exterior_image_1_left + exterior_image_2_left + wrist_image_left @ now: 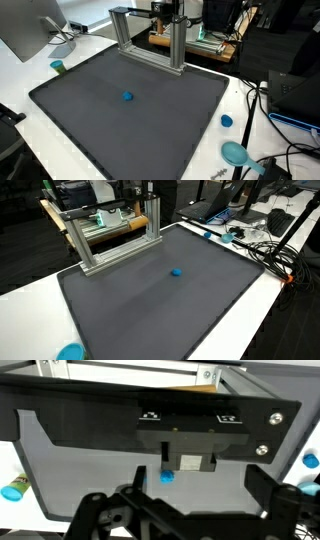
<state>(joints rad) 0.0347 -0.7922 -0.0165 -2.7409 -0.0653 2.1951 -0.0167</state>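
The small blue object point(127, 97) lies near the middle of the dark mat point(90, 125), well apart from the aluminium frame point(178, 45) at the mat's far edge. In my wrist view it sits ahead of my gripper point(180, 500), whose fingers are spread wide and hold nothing.

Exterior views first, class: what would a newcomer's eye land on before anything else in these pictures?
A big dark mat fills most of the white table, with one small blue object alone near its middle. An aluminium frame stands at the mat's far edge. In the wrist view the open end effector hangs above the mat, holding nothing.
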